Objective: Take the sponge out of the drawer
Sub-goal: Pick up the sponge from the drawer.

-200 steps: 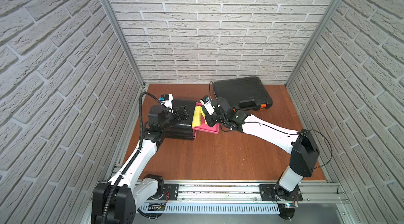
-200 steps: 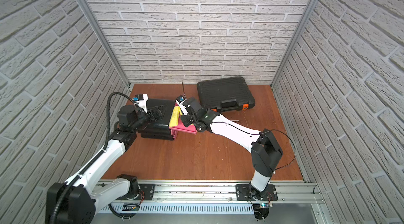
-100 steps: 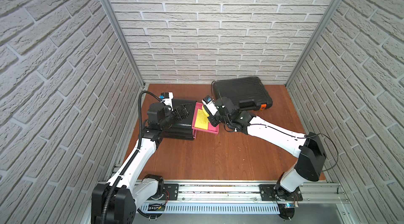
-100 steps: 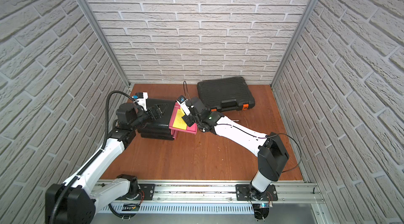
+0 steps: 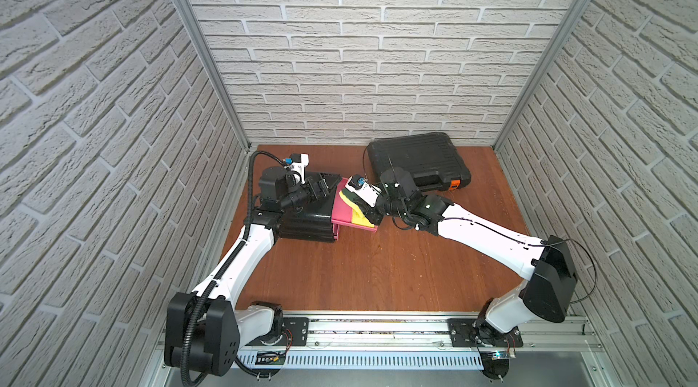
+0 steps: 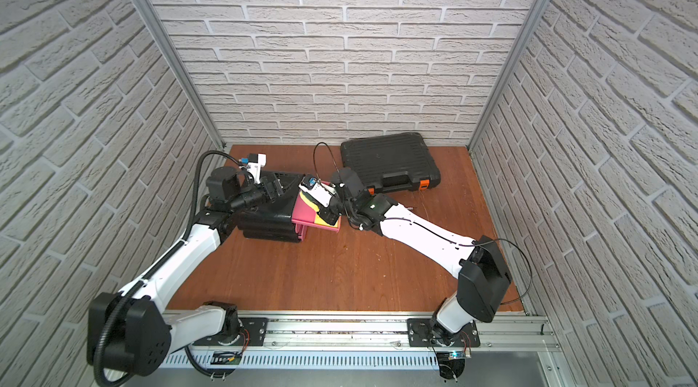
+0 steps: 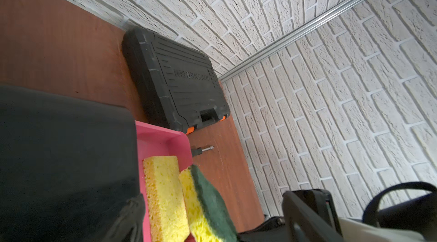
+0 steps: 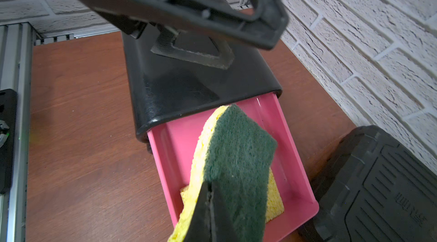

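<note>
Right jaws on sponge [image 8: 236,158], clearest in right-wrist view.

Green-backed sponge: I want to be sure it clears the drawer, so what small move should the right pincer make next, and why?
Probably lift it a little higher, then draw it away over the bare table. The right pincer is shut on the green-backed sponge, which hangs tilted above the open pink drawer, with a plain yellow sponge lying just beneath it.
</note>
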You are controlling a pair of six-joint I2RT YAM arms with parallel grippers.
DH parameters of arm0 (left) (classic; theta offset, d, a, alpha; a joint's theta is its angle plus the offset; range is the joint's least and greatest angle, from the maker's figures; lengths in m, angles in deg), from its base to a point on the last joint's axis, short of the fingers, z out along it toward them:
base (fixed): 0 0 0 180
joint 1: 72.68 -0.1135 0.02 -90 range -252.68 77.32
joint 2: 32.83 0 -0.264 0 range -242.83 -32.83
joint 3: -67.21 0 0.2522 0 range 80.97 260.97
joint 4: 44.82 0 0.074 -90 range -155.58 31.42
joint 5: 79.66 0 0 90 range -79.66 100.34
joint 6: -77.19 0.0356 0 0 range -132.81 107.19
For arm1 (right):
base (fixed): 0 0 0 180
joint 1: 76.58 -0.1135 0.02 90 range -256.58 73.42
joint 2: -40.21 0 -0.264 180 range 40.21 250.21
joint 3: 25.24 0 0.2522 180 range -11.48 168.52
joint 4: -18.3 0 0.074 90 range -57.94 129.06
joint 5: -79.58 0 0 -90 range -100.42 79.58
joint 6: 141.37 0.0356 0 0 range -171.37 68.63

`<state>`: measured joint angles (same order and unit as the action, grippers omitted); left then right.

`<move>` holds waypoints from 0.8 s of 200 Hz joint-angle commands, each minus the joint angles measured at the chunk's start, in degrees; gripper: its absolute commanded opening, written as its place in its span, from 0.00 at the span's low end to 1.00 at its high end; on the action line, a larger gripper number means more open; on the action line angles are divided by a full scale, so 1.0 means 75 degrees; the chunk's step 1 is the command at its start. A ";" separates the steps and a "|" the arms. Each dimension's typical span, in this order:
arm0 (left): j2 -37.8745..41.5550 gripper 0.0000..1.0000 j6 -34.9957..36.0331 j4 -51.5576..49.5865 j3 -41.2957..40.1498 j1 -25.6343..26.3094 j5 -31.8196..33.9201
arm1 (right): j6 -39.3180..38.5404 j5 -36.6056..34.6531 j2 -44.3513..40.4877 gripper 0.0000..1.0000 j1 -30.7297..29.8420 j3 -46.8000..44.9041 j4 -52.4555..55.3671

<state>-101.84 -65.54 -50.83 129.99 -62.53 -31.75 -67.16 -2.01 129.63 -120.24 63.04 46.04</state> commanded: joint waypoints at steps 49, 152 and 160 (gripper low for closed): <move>-0.0524 0.75 -0.0505 -0.0606 0.0765 0.0292 -0.0793 | -0.0569 0.0612 -0.0346 0.03 0.0173 -0.0198 -0.0736; -0.0945 0.63 -0.0194 -0.0682 0.1002 0.0565 -0.1166 | -0.0613 0.0535 -0.0337 0.03 0.0196 -0.0106 -0.1020; -0.0990 0.57 -0.0197 -0.0668 0.1023 0.0586 -0.1207 | -0.0597 0.0567 -0.0300 0.03 0.0196 -0.0065 -0.1019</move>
<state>-108.34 -67.46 -58.59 135.67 -58.88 -38.15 -71.47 0.89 128.39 -119.00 62.10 41.26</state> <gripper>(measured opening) 0.630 0.046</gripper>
